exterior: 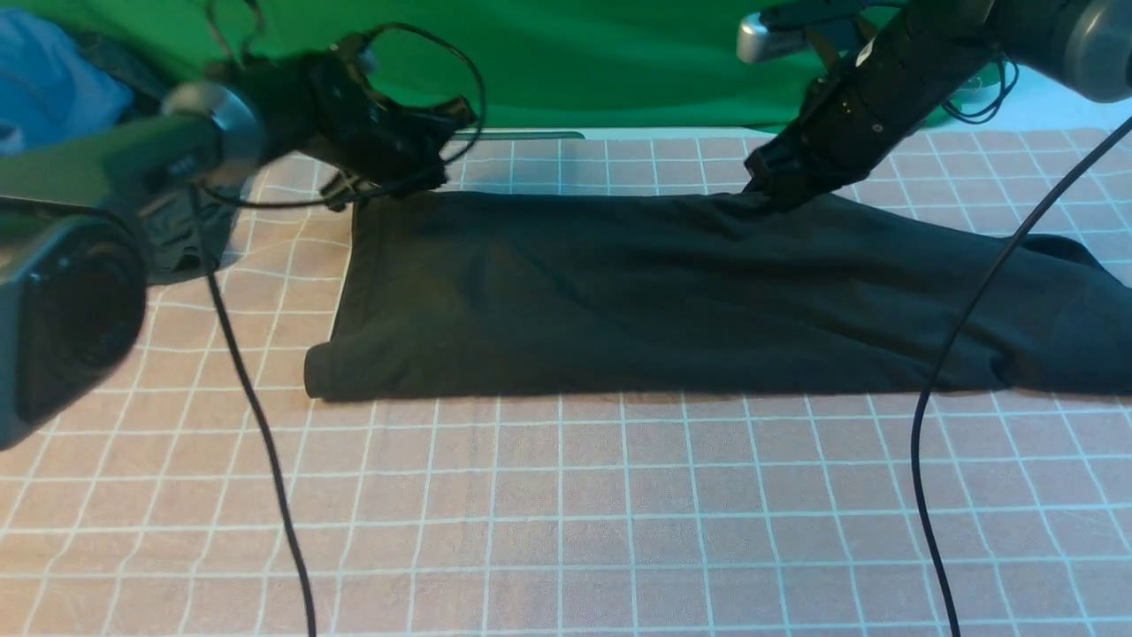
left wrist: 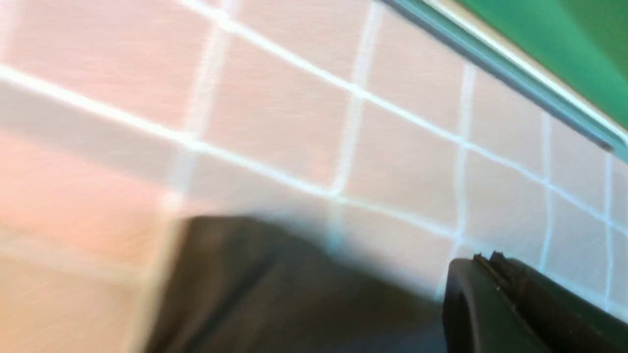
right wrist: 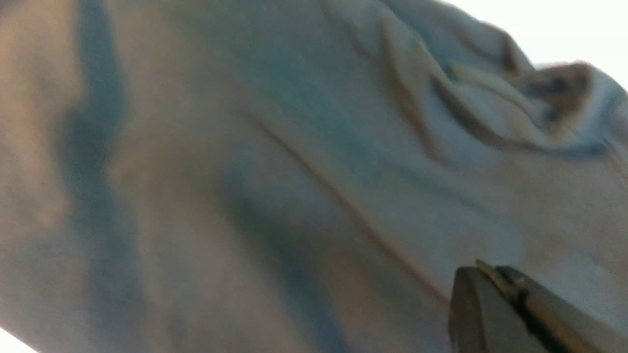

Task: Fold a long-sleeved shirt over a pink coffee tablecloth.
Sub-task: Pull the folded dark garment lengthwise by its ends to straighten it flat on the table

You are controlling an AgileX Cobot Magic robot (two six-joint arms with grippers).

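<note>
The long-sleeved shirt [exterior: 672, 292] lies as a long black band across the pink coffee tablecloth [exterior: 566, 513], its print hidden. My left gripper [exterior: 343, 195] hovers at the shirt's far left corner, blurred, with its jaws pressed together and nothing between them. In the left wrist view that gripper [left wrist: 485, 257] is over the pink grid, with the shirt's corner [left wrist: 255, 294] beside it. My right gripper [exterior: 768, 190] is shut and holds up the shirt's far edge, where creases gather. The right wrist view shows the shut gripper [right wrist: 490, 268] holding wrinkled shirt fabric [right wrist: 294, 171].
A bright green cloth [exterior: 575, 62] hangs along the back. At the far left sit a blue garment [exterior: 44, 80] and a smaller dark garment [exterior: 190, 243]. Two black cables [exterior: 256, 416] [exterior: 929, 398] hang down over the tablecloth in front.
</note>
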